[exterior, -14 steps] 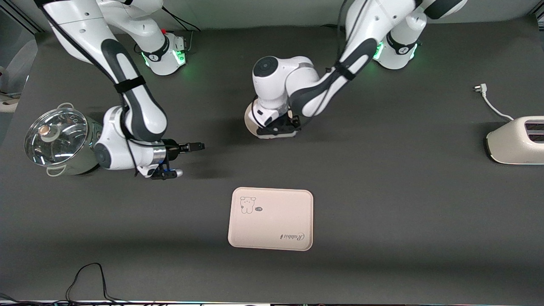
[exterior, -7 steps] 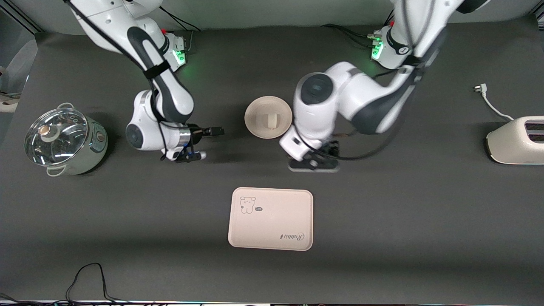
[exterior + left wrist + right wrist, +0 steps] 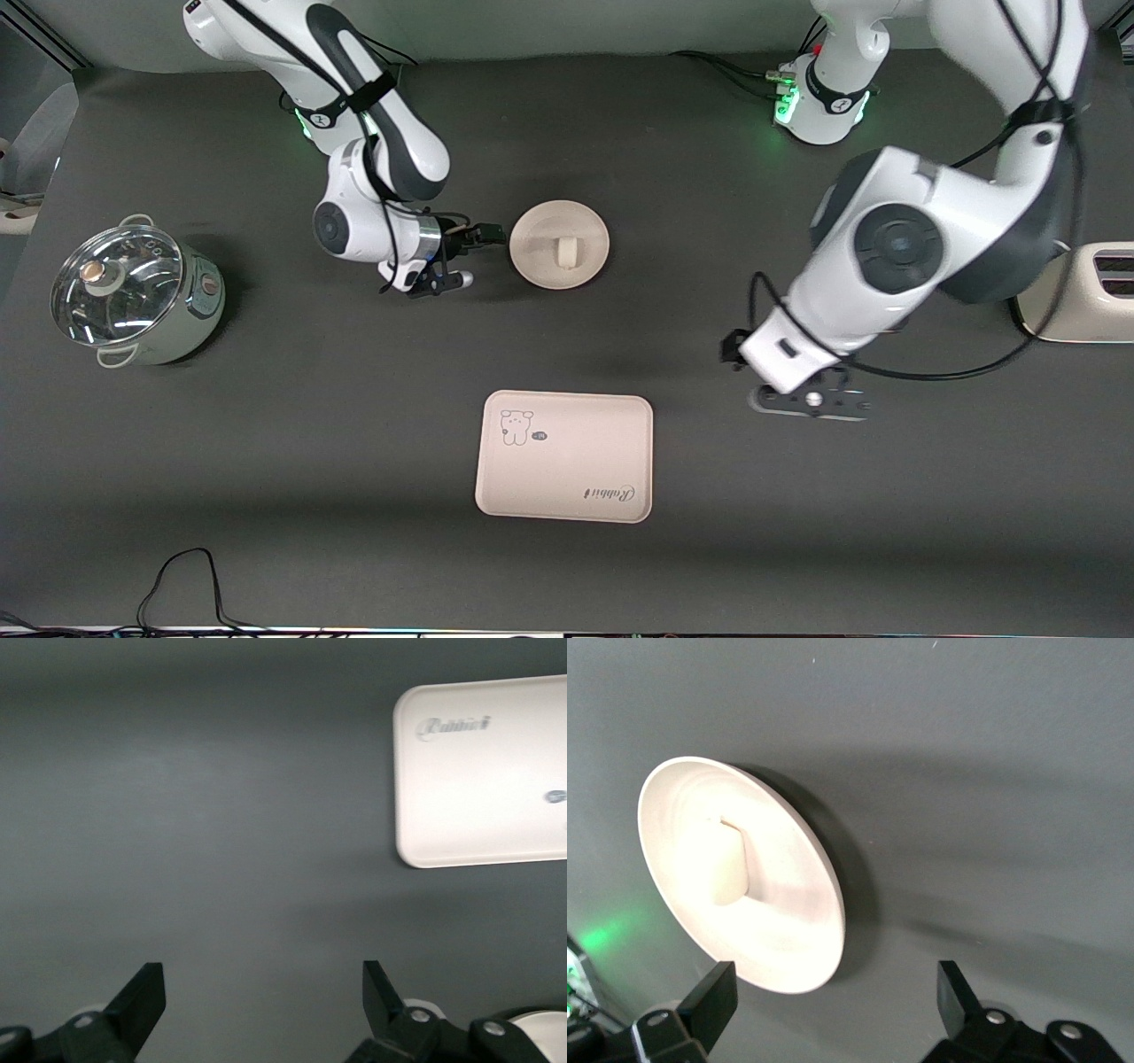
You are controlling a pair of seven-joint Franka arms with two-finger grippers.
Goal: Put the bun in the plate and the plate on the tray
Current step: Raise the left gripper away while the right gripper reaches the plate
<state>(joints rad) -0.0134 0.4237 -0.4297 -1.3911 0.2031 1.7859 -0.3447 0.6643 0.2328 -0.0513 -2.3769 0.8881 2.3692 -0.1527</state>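
The round cream plate (image 3: 532, 252) lies on the dark table, with the small white bun (image 3: 564, 252) resting in its middle. My right gripper (image 3: 485, 236) is open and empty, low beside the plate's rim on the side toward the right arm's end. The right wrist view shows the plate (image 3: 780, 930) and bun (image 3: 731, 873) just ahead of my right gripper (image 3: 833, 992). The rectangular tray (image 3: 564, 456) with the bear drawing lies nearer to the front camera than the plate. My left gripper (image 3: 811, 406) is open and empty over bare table beside the tray (image 3: 483, 780), toward the left arm's end; it also shows in the left wrist view (image 3: 261, 988).
A steel pot with a glass lid (image 3: 133, 292) stands at the right arm's end. A white toaster (image 3: 1076, 297) and its loose plug cable (image 3: 1019, 213) are at the left arm's end. A black cable (image 3: 177, 576) lies at the front edge.
My left gripper left the bun in the plate and swung away toward the left arm's end, beside the tray. My right gripper moved from beside the pot up to the plate's rim.
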